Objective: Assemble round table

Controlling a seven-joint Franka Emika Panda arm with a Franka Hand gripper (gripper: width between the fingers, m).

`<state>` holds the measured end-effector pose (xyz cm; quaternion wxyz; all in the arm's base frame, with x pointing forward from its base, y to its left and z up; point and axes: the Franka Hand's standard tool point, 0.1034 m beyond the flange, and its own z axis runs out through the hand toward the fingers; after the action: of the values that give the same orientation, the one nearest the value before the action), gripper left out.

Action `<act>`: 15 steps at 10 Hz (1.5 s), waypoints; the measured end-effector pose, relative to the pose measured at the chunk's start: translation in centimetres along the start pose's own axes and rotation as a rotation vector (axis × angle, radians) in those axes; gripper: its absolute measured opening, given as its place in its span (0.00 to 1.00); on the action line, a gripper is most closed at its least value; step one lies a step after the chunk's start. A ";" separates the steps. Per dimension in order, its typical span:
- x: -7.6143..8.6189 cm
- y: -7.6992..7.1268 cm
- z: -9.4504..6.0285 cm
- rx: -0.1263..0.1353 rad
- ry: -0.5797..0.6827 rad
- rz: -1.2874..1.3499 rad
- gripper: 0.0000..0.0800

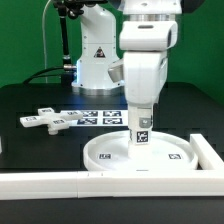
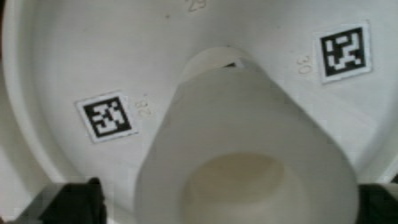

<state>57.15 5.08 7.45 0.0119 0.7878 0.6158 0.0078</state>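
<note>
White post (image 1: 143,128) stood upright on the disc (image 1: 110,152), directly beneath the tool (image 2: 228,200), its long axis vertical; the tool's fingers (image 2: 75,198) were spread apart, straddling its top.

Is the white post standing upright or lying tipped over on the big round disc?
Upright. The post stands on end at the middle of the disc in the exterior view, directly under the arm.

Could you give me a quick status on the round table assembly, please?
Gripper open, straddling the post. Post upright on the disc. Cross piece loose on the table, apart. Nothing in the way.
</note>
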 end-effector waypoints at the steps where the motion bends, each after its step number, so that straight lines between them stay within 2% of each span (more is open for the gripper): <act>1: 0.0 -0.1 0.1 -0.002 -0.010 -0.054 0.81; 4: -0.5 -0.2 0.8 0.002 -0.042 -0.292 0.81; 8: -1.3 0.0 0.8 0.006 -0.051 -0.463 0.81; 9: -1.3 0.0 0.8 0.006 -0.051 -0.448 0.74; 10: -1.4 0.0 0.8 0.006 -0.051 -0.446 0.74; 11: -1.4 0.0 0.9 0.007 -0.051 -0.446 0.56; 12: -1.5 -0.1 0.9 0.010 -0.052 -0.445 0.51; 15: -1.5 -0.1 0.9 0.010 -0.052 -0.396 0.51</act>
<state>56.73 3.60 6.54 0.0252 0.6511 0.7583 -0.0180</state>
